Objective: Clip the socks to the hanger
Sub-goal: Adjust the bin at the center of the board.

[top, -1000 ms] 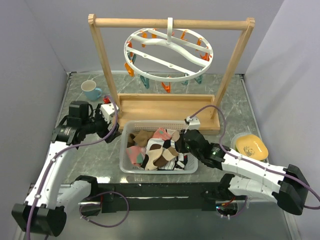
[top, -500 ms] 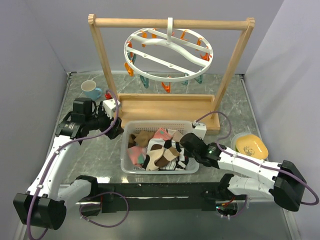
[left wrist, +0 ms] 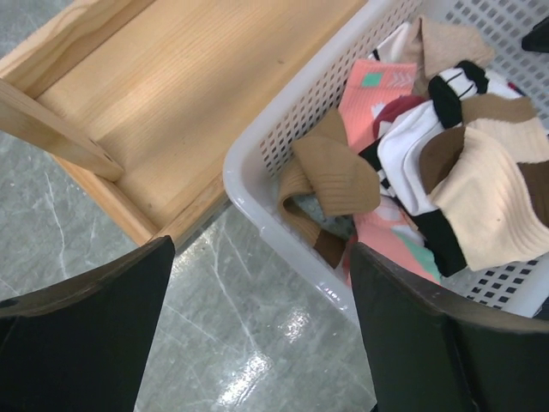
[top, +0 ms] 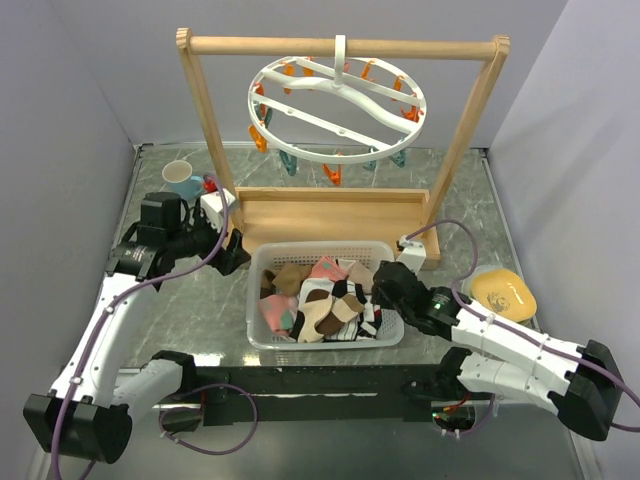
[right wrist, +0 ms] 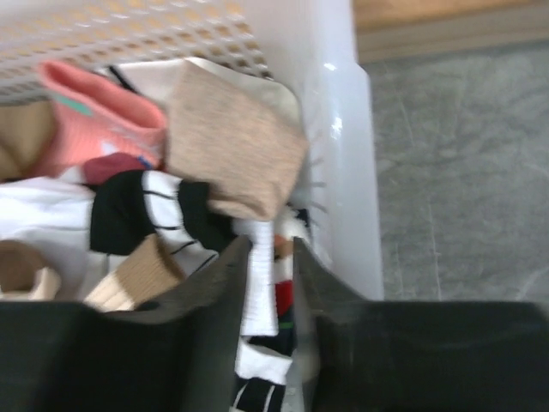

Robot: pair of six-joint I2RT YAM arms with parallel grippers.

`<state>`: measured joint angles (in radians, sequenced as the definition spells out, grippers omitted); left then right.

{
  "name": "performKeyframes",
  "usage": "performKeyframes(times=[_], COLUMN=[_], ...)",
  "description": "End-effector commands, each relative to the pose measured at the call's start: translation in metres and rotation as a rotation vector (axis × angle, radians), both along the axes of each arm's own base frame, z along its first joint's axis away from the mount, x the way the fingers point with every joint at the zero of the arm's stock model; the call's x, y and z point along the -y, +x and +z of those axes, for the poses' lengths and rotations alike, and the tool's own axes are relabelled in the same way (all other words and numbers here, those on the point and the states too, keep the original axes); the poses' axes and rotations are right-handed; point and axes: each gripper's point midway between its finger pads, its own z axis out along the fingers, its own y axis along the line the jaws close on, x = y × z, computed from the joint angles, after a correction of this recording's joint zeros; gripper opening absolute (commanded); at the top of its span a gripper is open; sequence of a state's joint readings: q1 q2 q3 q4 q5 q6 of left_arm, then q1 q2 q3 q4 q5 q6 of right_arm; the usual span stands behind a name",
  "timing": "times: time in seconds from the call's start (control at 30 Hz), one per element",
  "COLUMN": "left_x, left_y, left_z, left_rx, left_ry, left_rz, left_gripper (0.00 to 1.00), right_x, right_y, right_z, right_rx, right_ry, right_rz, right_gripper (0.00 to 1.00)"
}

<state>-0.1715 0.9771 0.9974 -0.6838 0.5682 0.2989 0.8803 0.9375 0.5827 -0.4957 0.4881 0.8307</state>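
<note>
The socks lie heaped in a white mesh basket: pink, brown, white and black-striped ones. The white ring hanger with orange and teal pegs hangs from the wooden crossbar, with no sock on it. My right gripper is inside the basket's right end. Its jaws are nearly closed on a white ribbed sock next to the basket wall. My left gripper is open and empty, high over the table by the basket's far left corner, with brown and pink socks just beyond it.
The tall wooden frame stands on its base tray right behind the basket. A blue cup stands at the back left. A clear container with a yellow item sits to the right of the basket.
My right gripper has drawn rightward to the basket's right wall with the sock, and the basket has slid slightly right. My left gripper has pulled back a little.
</note>
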Motion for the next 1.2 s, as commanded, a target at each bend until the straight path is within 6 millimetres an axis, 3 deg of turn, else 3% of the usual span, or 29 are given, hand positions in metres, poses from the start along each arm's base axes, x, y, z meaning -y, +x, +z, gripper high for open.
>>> performKeyframes(times=[0.0,0.07,0.23,0.3,0.43,0.63,0.7,0.93,1.17], left_x=[0.011,0.012,0.011,0.012,0.011,0.023,0.024,0.032,0.037], left_y=[0.002,-0.001,-0.002,-0.003,0.001,0.005,0.017,0.031,0.041], left_z=[0.043,0.051,0.085,0.105,0.135,0.175,0.194,0.260,0.278], left_rx=[0.070,0.072,0.109,0.125,0.084,0.091,0.150,0.325,0.366], left_ry=[-0.092,-0.101,-0.170,-0.211,-0.327,-0.428,-0.469,-0.646,-0.715], left_rz=[-0.008,-0.007,0.057,0.081,0.196,0.161,0.173,0.134,0.109], left_gripper=[0.91,0.93,0.99,0.99,0.99,0.99,0.99,0.98,0.95], right_x=[-0.018,-0.023,-0.031,-0.035,-0.040,-0.055,-0.057,-0.060,-0.059], right_y=[0.015,0.017,0.024,0.027,0.028,0.023,0.021,0.015,0.014], right_z=[0.045,0.063,0.109,0.125,0.136,0.139,0.141,0.140,0.136], right_rx=[0.144,0.202,0.324,0.365,0.401,0.412,0.412,0.417,0.412], right_ry=[0.058,0.056,0.075,0.075,0.064,0.090,0.092,0.098,0.098], right_rz=[0.081,0.132,0.185,0.210,0.238,0.303,0.310,0.317,0.315], right_gripper=[0.57,0.72,0.91,0.90,0.83,0.68,0.68,0.66,0.66])
